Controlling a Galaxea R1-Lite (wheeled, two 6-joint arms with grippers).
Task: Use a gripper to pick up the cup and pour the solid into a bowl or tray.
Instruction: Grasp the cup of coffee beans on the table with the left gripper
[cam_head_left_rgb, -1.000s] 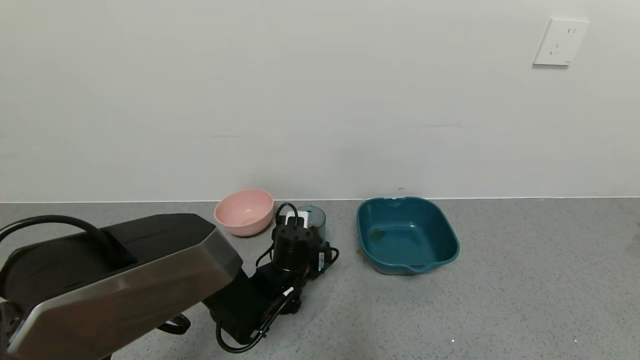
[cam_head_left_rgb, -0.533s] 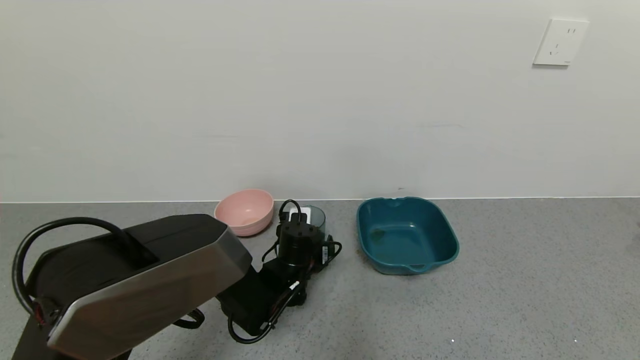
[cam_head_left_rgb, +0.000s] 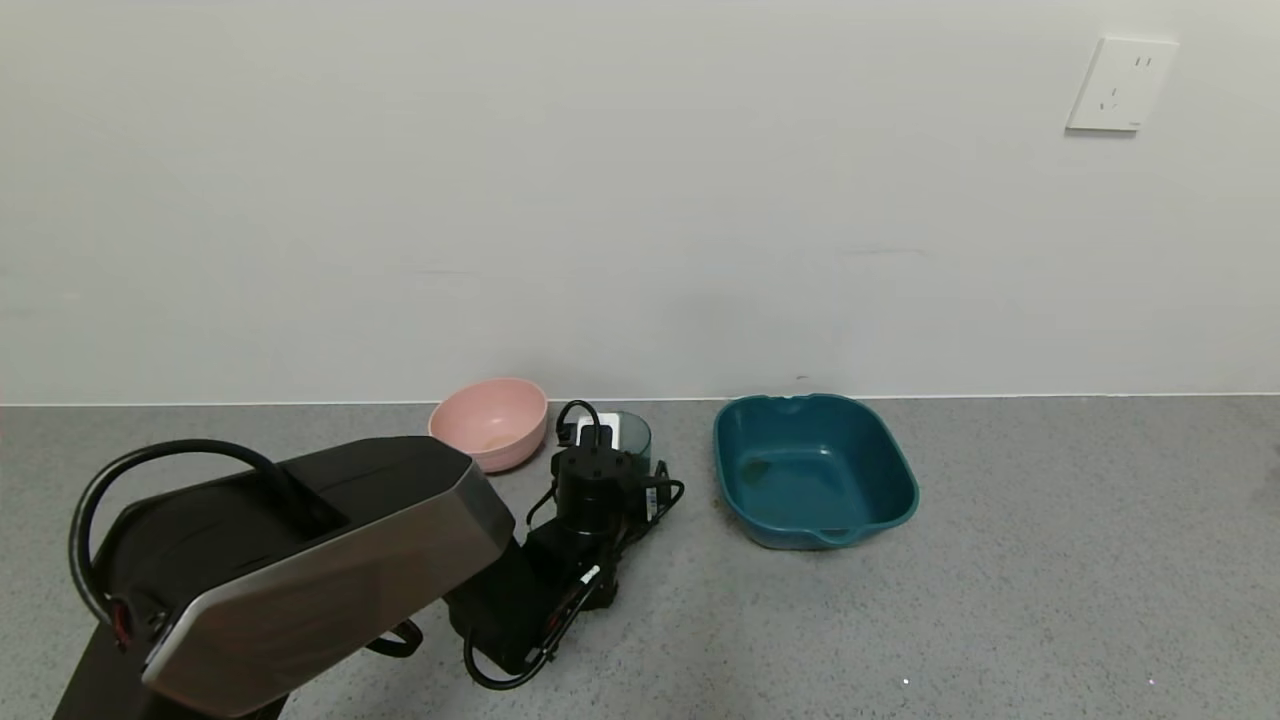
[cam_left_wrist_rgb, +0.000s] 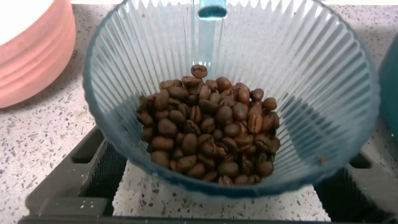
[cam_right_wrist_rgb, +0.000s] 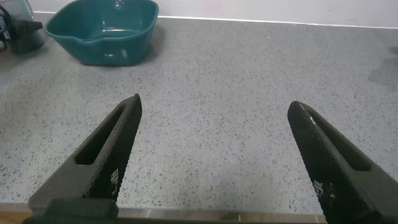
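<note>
The left arm extends forward and low over the counter, placing the left gripper (cam_head_left_rgb: 612, 440) at its far end with the fingers (cam_left_wrist_rgb: 74, 180) spread wide apart. The right gripper (cam_right_wrist_rgb: 214, 155) hangs above the counter, fingers parted.

left gripper (cam_head_left_rgb: 600, 450) sits low on the counter (cam_head_left_rgb: 1050, 560), its fingers (cam_left_wrist_rgb: 74, 180) spread on either side of the cup (cam_left_wrist_rgb: 230, 99). pink bowl (cam_head_left_rgb: 489, 422) crowds just left of it, teal tray (cam_head_left_rgb: 812, 468) stands off to the right, wall (cam_head_left_rgb: 640, 200) closes the far side. right gripper (cam_right_wrist_rgb: 214, 155), spread wide, has bare counter ahead.
</note>
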